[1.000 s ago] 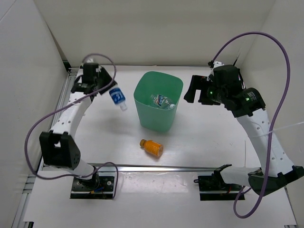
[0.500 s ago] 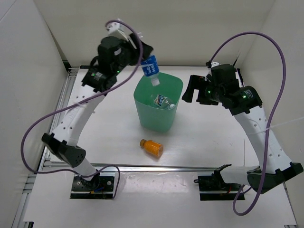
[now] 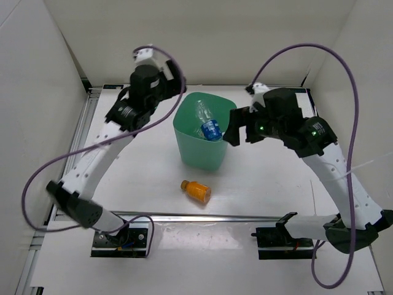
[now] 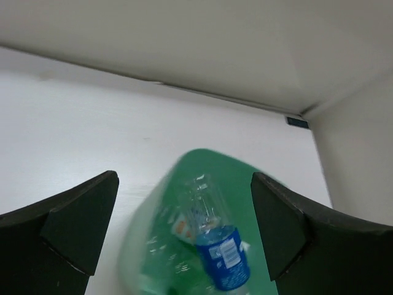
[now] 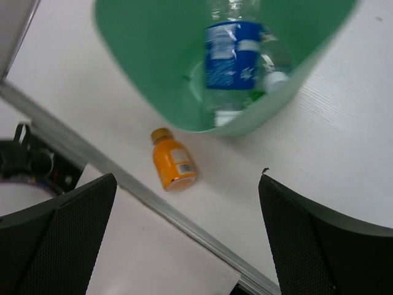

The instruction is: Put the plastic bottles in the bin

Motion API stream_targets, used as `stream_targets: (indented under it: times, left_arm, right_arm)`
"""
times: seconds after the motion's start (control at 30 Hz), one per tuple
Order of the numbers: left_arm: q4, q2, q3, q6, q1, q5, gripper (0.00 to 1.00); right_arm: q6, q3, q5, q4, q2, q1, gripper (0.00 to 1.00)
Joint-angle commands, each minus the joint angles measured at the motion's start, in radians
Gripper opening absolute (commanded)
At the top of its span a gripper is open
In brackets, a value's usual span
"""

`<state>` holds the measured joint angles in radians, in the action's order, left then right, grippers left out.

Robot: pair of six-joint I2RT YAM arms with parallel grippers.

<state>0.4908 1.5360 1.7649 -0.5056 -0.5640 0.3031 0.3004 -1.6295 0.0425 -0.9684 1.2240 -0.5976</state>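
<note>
Robot lab test cell: white table [image 3: 276, 184] boxed in by plain white walls [image 3: 202, 43], metal rail [image 3: 215, 217], purple cables [image 3: 307, 45], left arm [image 3: 98, 153] and right arm [image 3: 334, 172] bolted down.

The white table [image 3: 270, 178] carries the mint-green bin [image 3: 199, 157], which stands upright a little toward 12 o'clock of the table's middle, its base flat on the surface. At 6 o'clock from the bin, near it but not touching, the short orange bottle [image 3: 196, 190] lies on its side with its cap pointing to about 10 o'clock and bare table all round it. Beyond the bottle, at 6 o'clock again, a metal rail [image 3: 209, 216] runs along the table's near edge from 9 to 3 o'clock.
</note>
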Motion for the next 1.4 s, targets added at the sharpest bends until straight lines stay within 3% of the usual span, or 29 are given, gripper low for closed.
stream_targets:
  times: [0.0, 0.13, 0.27, 0.47, 0.93, 1.37]
  left_arm:
    - [0.005, -0.246, -0.161, -0.03, 0.07, 0.252, 1.0]
    - [0.005, -0.431, -0.457, -0.1, 0.137, 0.316, 1.0]
    - [0.043, -0.574, -0.602, -0.136, 0.182, 0.327, 1.0]
    - [0.212, -0.639, -0.602, -0.157, 0.214, 0.347, 1.0]
    - [0.4, -0.737, -0.631, -0.229, 0.223, 0.3, 1.0]
    - [0.6, -0.855, -0.587, -0.235, 0.223, 0.298, 1.0]
  right_arm:
    - [-0.151, -0.07, 0.048, 0.002, 0.014, -0.135, 1.0]
    - [-0.24, -0.13, -0.01, -0.082, 0.083, -0.301, 1.0]
    - [-0.303, -0.087, -0.12, -0.093, 0.163, -0.54, 1.0]
    - [-0.334, -0.039, -0.268, -0.102, 0.345, -0.761, 1.0]
    - [-0.146, 0.121, -0.415, -0.093, 0.624, -0.771, 1.0]
    - [-0.165, 0.223, -0.454, 0.109, 0.721, -0.749, 1.0]
